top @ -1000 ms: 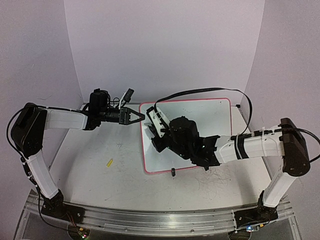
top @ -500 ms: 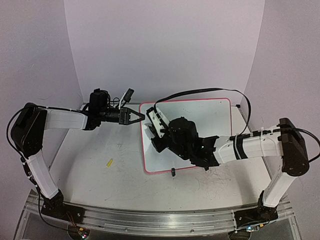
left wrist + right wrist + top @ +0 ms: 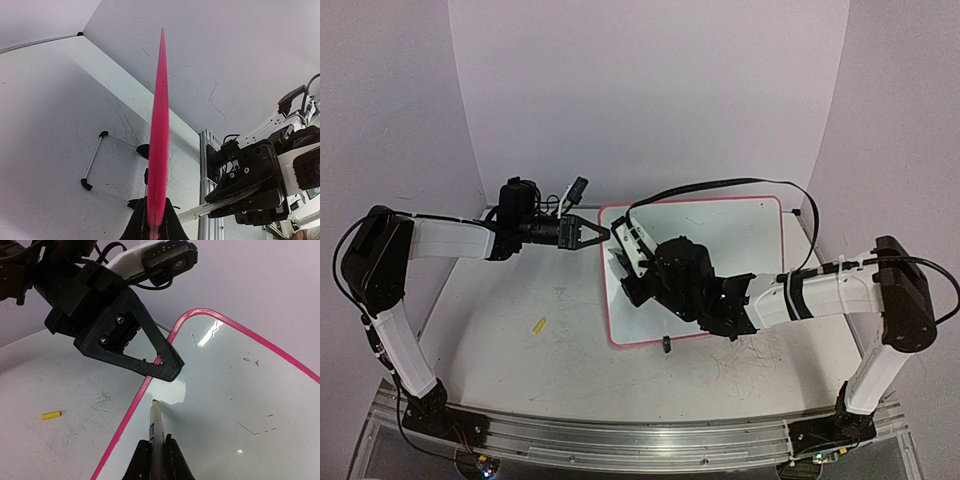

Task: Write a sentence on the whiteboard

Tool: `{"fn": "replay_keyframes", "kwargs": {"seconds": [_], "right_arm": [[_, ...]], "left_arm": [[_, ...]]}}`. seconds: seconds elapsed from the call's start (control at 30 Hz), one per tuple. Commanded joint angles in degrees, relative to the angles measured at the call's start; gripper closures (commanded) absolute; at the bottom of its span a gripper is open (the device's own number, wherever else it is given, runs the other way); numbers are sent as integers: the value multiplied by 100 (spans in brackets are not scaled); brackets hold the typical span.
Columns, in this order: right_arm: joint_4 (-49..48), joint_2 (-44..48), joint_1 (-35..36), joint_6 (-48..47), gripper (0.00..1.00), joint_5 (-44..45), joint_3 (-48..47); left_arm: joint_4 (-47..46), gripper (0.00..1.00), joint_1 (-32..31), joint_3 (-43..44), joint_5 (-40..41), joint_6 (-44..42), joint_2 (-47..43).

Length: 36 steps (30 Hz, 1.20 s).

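Standing tilted on the white surface [image 3: 520, 360] in front of both arms, the whiteboard [image 3: 740, 240] sits a little to the right of the middle, with its thin pink rim all around. In the top view its left far corner is held by the left pincer [image 3: 603, 234]. The left wrist view shows the rim edge-on as a pink line between the two black fingers, which are closed tight on it. On the left of this line there is a thin wire stand [image 3: 95, 165] with black ends, on the surface.

The right pincer [image 3: 157, 450] is over the left part of the board and is closed on a marker [image 3: 157, 427], which points forward from between the fingers. The tip of the marker is just inside the pink rim and just below the left pincer's triangular finger. Whether the tip touches the board, I cannot tell. A few small dark marks [image 3: 255, 430] are seen on the board to the right of the marker.

One small black clip foot [image 3: 665, 344] is at the near edge of the board. A small yellow piece [image 3: 539, 325] lies on the scratched surface, well apart from the board on its left side. A black cable [image 3: 720, 183] makes an arc above the far edge of the board.
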State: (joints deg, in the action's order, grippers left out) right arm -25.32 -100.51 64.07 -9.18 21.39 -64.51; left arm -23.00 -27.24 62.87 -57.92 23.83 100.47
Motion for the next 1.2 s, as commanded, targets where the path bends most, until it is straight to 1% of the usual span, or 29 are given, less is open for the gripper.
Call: {"fn": "replay_keyframes", "kwargs": {"seconds": [0.0,1.17], "right_arm": [[-118,-83,21,45,100,137,-144],[105,43,31,494,100,-214,236]], "left_arm": [[-169,100,-65,-20,-211,34,-295],[-173,100,-63,-1,-222,17,-304]]}}
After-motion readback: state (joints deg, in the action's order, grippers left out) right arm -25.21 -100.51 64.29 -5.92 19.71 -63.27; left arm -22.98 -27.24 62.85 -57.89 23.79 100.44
